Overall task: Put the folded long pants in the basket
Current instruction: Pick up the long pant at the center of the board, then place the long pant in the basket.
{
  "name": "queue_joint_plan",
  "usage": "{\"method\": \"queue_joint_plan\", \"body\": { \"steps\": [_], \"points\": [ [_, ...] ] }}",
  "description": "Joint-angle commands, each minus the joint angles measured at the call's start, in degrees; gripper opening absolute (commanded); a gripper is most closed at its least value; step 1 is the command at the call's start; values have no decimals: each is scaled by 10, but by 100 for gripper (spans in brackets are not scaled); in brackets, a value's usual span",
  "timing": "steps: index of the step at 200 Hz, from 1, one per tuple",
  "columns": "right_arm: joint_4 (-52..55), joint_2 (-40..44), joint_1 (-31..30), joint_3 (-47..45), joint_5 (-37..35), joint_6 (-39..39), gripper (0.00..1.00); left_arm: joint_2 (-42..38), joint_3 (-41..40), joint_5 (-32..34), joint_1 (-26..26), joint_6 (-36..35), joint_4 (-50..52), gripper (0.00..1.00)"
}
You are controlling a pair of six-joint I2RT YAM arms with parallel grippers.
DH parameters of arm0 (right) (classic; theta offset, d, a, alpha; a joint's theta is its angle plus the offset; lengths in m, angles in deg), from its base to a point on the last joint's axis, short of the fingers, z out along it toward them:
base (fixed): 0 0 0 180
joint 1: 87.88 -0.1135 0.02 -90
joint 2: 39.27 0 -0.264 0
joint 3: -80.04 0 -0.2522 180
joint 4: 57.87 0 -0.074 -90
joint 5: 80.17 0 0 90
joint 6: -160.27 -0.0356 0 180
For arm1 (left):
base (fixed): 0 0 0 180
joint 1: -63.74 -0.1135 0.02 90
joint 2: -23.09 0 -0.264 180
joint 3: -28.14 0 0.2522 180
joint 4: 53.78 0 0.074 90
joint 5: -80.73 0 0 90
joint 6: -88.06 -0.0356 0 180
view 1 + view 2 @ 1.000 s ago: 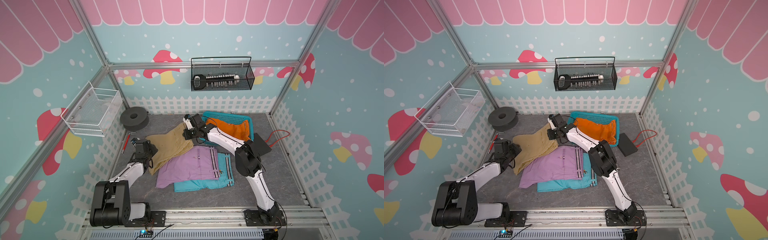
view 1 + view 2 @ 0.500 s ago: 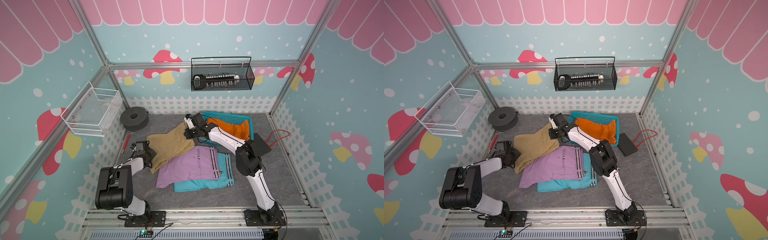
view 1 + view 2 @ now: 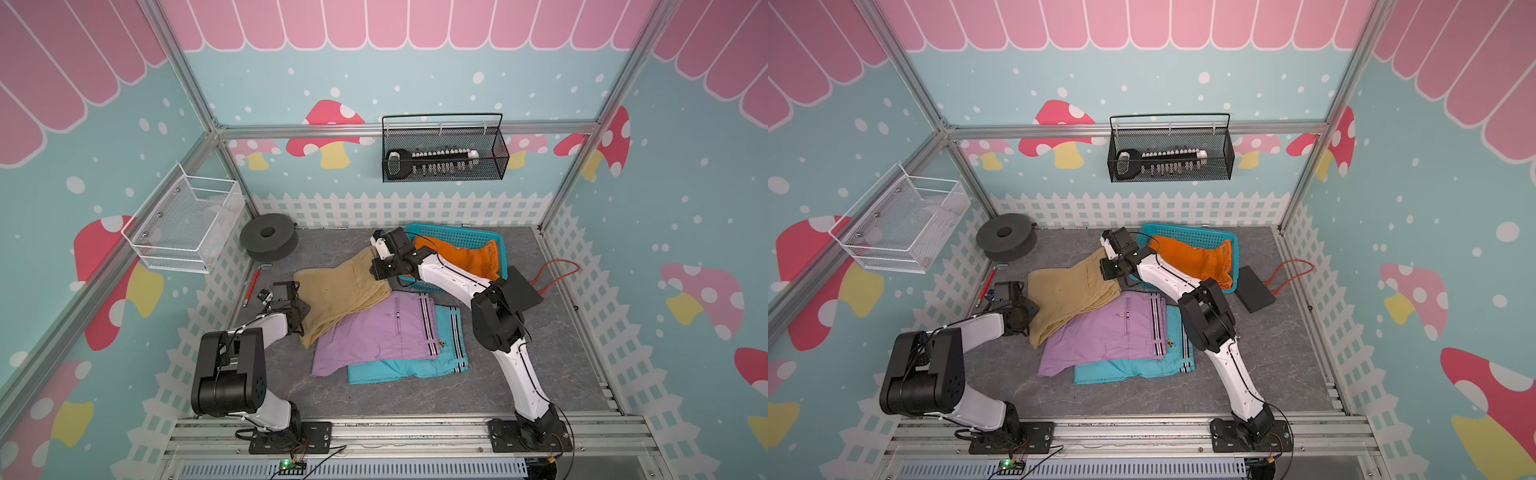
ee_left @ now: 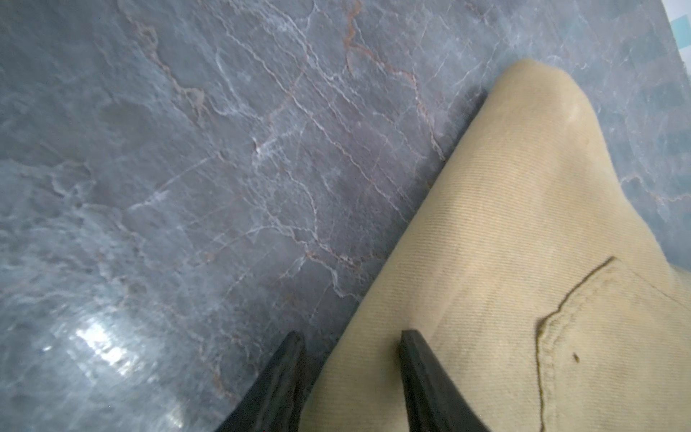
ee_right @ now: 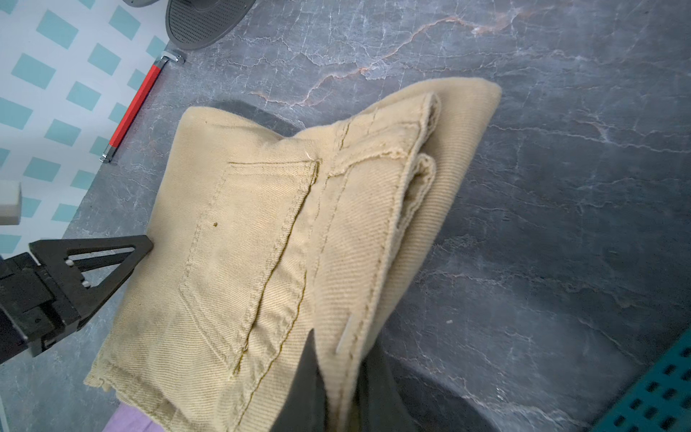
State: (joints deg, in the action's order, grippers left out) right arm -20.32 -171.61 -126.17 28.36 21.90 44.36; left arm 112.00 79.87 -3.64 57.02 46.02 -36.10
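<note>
Grey marbled floor [image 3: 561, 332]. Teal walls [image 3: 415, 83] printed with mushrooms, pink scallops and a white picket fence [image 3: 395, 210]. Aluminium frame posts [image 3: 184, 79] at far corners.

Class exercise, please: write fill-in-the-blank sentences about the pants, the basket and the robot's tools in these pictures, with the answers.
The pants in the basket are ____.
The right tool is shut on the ____ pants.
The lilac pants lie on top of the ____ pants.
The jaws of the left tool stand ____.
Answers: orange; khaki; turquoise; open.
</note>
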Motion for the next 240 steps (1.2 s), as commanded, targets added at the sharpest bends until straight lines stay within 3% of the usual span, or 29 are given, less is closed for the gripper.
{"method": "queue_joint_plan", "body": {
  "steps": [1, 54, 88, 117, 181, 208, 240],
  "points": [
    [-22, 14, 8, -7, -3, 8, 0, 34, 18, -8, 10, -5, 19, 44],
    [-36, 21, 10, -24, 11, -1, 0, 58, 28, -35, 21, -17, 17, 36],
    [-42, 24, 11, -29, 22, -5, 0, 57, 31, -48, 19, -16, 17, 9],
    [-49, 30, 11, -36, 34, 2, 0, 27, 21, -38, 14, -13, 17, 0],
    [-126, 130, 10, -104, 78, -6, 0, -156, 14, -34, 17, 6, 31, 0],
    [-83, 193, 11, -117, 39, 29, 0, -243, 33, -28, 22, -5, 53, 0],
    [-61, 279, 38, -165, 18, 41, 0, -251, 107, -104, 39, -14, 55, 0]
  ]
}}
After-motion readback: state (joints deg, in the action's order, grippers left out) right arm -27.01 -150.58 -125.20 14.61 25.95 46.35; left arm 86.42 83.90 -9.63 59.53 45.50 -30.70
